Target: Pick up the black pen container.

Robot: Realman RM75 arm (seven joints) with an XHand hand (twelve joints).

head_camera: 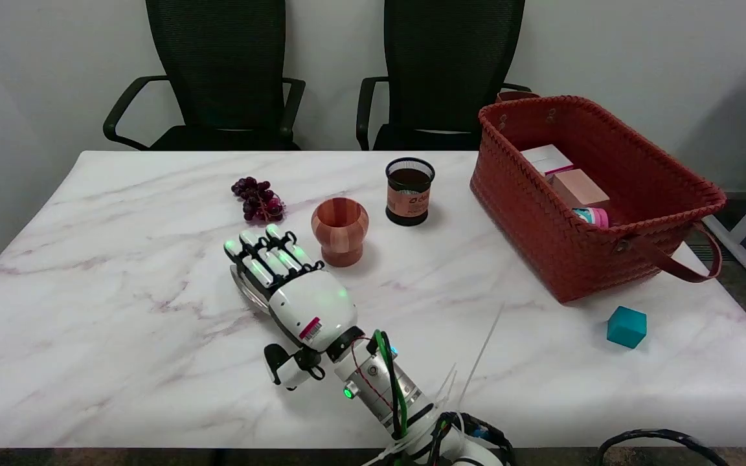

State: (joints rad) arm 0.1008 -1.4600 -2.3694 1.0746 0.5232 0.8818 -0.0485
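We see the right hand (pixel 289 285) empty, fingers extended flat and close together, low over the table (pixel 120 336), the black pen container (pixel 409 191) standing apart at its one o'clock.

We see a white right hand (pixel 295 285) with black joints — green lights glow along its fingers (pixel 263 249). A red label marks its back, and green, red and black cables run along the silver wrist (pixel 379 378).

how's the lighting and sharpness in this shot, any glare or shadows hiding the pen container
Head view: even, soft overhead light; the black pen container is sharp, with only a faint shadow to its right on the marble table. Head view: no glare on it, though its mesh blurs into a brownish fill. Head view: the right hand is in focus, its green lights glowing.
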